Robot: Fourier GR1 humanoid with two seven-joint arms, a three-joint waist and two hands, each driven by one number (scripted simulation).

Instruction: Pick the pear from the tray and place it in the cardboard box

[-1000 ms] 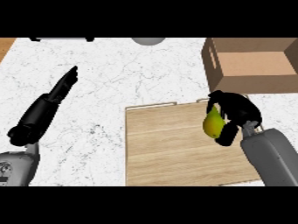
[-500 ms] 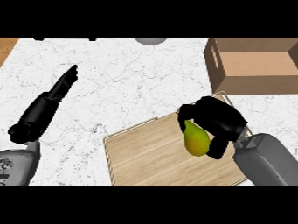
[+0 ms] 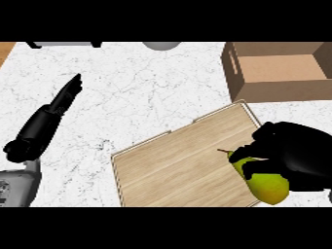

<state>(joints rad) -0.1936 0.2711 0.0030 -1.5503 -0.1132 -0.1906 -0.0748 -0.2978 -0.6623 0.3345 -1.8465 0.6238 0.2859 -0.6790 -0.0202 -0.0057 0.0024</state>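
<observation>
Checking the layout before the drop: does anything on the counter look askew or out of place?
Yes: the wooden tray lies skewed, its edges at a slant to the cardboard box. The pear is in the right robot hand, over the tray's right end. Nothing looks spilled or damaged.

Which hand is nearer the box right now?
Right. The right hand, curled round the pear at the tray's right edge, is just below the box in view. The left hand rests open far to the box's left.
</observation>
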